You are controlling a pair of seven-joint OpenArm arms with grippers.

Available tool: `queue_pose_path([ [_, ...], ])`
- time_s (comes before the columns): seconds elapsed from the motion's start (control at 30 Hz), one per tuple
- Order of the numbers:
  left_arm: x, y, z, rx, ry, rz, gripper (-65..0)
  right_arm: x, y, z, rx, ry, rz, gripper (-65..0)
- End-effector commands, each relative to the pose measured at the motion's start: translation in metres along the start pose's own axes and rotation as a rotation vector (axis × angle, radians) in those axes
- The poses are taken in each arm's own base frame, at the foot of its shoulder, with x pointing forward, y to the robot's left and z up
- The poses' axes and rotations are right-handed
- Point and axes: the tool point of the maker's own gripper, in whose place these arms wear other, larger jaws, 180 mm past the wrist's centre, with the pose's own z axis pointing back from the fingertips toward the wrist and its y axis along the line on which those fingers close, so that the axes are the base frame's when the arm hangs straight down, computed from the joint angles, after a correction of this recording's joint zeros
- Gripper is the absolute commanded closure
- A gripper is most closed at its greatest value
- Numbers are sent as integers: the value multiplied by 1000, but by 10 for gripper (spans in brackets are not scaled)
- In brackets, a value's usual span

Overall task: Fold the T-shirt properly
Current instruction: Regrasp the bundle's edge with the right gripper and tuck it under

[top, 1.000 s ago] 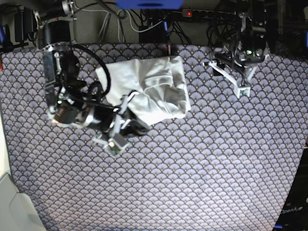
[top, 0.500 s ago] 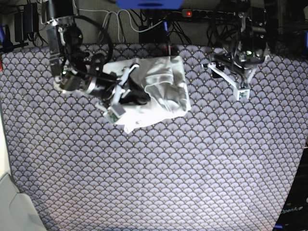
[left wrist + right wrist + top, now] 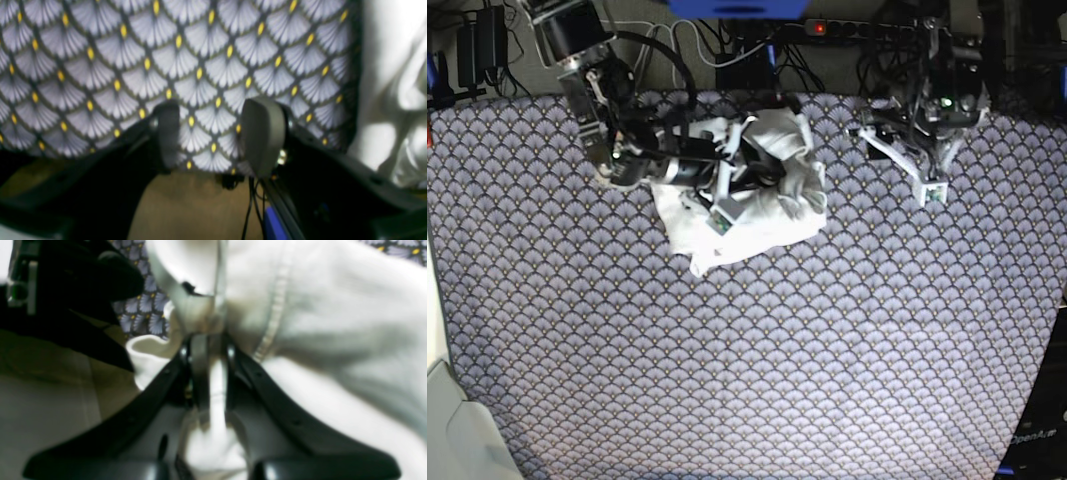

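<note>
Soft, wrinkly white cotton T-shirt (image 3: 757,205) bunching limply; right gripper (image 3: 209,350) pinching hem fold, best hold; left gripper (image 3: 213,133) hanging open, empty, far right.

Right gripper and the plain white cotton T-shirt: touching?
Touching. The right wrist view shows the right gripper with its jaws pinched on a fold of the white T-shirt, cloth running between them.
</note>
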Motion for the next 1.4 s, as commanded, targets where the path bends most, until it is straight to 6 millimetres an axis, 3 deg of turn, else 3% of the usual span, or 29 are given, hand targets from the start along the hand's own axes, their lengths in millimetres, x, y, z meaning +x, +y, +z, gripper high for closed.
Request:
queue_pose_path([
  [0.0,10,-2,4,-5,-35,-3,-328,15,7,-5,36,-59,-2,-57],
  [0.17,11,-4,3,-9,-37,2,-328,10,-2,-11,36,-60,-26,-57],
  [0.37,11,-12,3,-70,-31,30,-329,52,16,18,31,-126,151,-57],
  [0.57,16,-18,4,-100,-39,45,-329,79,12,31,3,-130,258,-57],
  [0.9,12,-18,4,-101,-26,50,-329,68,-69,21,-84,-90,118,-58],
  [1.1,13,-20,4,-105,-28,55,-329,54,-105,18,-130,-93,21,-58],
  [1.2,15,-23,4,-112,-36,60,-329,68,-94,21,-116,-116,67,-58],
  [1.37,18,-29,5,-129,-48,72,-329,85,-49,36,-79,-107,223,-58],
])
